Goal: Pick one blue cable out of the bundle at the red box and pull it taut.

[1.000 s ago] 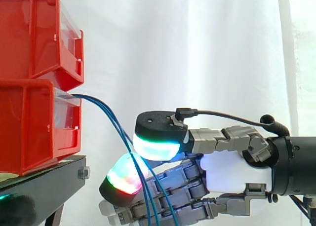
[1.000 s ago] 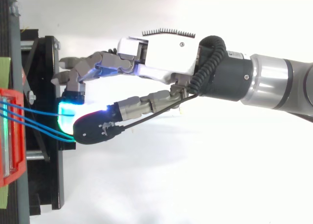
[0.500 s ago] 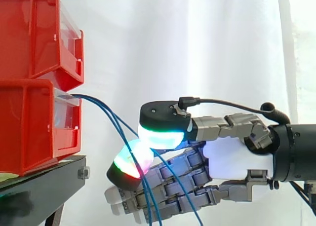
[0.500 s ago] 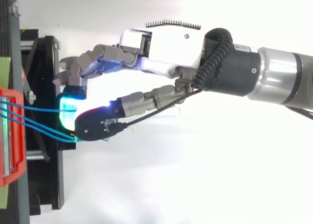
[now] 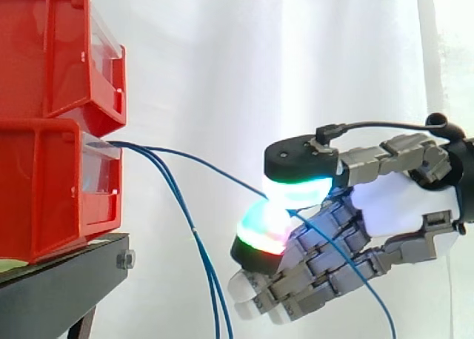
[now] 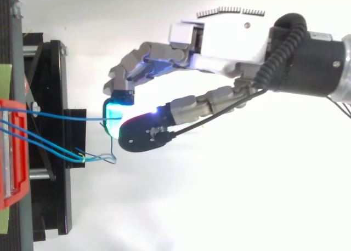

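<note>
The hand [image 5: 392, 206] had its fingers closed in a narrow pinch on one blue cable [image 5: 200, 161], caught between a pad glowing green and cyan [image 5: 296, 191] above and a pad glowing red and green [image 5: 263, 232] below, while the remaining fingers curled underneath. That cable left the clear front of the lower red bin [image 5: 44, 183] and ran nearly straight, sloping slightly down, to the pinch well out from the black stand [image 5: 67, 280]. The side view showed what the top view could not: the upper red bin [image 5: 52, 50] stacked on the lower one, the other blue cables [image 5: 194, 228] drooping steeply from the same opening, and the held cable's free tail falling away below the hand before the white curtain [image 5: 281, 58]. The top view added the held cable [image 6: 55, 118] as a straight line from the bin to the cyan pad [image 6: 114, 111], set apart from the loose pair [image 6: 49, 149], whose ends tangled just off the stand's edge, and the arm [image 6: 318, 59] entering from the right.
</note>
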`<state>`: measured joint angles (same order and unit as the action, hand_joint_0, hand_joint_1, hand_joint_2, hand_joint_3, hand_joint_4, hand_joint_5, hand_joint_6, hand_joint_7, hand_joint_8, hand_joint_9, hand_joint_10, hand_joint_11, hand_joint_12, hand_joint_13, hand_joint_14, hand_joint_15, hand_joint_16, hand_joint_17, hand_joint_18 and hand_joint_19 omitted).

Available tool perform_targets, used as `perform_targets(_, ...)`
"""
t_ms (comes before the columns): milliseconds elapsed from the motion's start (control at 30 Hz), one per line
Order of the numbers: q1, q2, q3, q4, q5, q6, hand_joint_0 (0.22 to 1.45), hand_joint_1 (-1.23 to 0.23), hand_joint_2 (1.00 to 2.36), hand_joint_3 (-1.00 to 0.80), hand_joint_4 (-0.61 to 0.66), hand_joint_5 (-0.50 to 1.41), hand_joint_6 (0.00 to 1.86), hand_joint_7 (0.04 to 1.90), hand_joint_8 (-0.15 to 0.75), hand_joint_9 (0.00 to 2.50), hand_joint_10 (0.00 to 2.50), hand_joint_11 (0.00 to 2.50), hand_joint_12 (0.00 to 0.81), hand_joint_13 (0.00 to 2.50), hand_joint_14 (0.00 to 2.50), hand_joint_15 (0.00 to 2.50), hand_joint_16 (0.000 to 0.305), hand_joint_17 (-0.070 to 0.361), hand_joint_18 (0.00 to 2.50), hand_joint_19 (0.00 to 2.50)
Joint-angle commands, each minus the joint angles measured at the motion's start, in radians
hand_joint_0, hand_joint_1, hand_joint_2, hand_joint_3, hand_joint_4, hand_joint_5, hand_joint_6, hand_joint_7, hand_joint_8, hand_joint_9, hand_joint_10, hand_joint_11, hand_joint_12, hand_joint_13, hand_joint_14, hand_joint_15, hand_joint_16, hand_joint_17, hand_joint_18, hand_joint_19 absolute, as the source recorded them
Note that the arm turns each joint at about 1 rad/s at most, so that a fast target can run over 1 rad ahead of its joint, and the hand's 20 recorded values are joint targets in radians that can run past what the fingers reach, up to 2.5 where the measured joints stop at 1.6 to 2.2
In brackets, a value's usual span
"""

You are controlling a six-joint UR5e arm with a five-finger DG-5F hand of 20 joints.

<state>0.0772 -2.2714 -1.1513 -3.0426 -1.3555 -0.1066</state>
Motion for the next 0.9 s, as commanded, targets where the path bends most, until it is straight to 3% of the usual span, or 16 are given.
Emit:
perform_targets(0, -0.005, 0.026, -0.001, -0.051, 0.000, -0.002, 0.64, -0.78, 1.01, 0.05, 0.05, -0.16, 0.93, 0.98, 0.335, 0.49, 0.00, 0.17, 0.381, 0.31, 0.00, 0.11, 0.068, 0.153, 0.15, 0.00)
perform_targets(133, -0.007, 0.038, -0.001, -0.071, 0.004, -0.002, 0.64, -0.78, 1.01, 0.06, 0.05, -0.16, 0.93, 0.98, 0.337, 0.49, 0.00, 0.18, 0.382, 0.31, 0.00, 0.11, 0.068, 0.153, 0.16, 0.00)
perform_targets(467, -0.010, 0.099, -0.001, -0.194, 0.007, -0.004, 0.64, -0.78, 1.01, 0.06, 0.05, -0.16, 0.93, 0.99, 0.334, 0.49, 0.00, 0.18, 0.382, 0.32, 0.00, 0.11, 0.068, 0.152, 0.16, 0.00)
perform_targets(867, -0.004, 0.110, -0.001, -0.205, 0.009, 0.007, 0.64, -0.79, 1.01, 0.07, 0.02, -0.16, 0.93, 0.99, 0.336, 0.51, 0.00, 0.19, 0.386, 0.34, 0.00, 0.12, 0.068, 0.153, 0.18, 0.00)
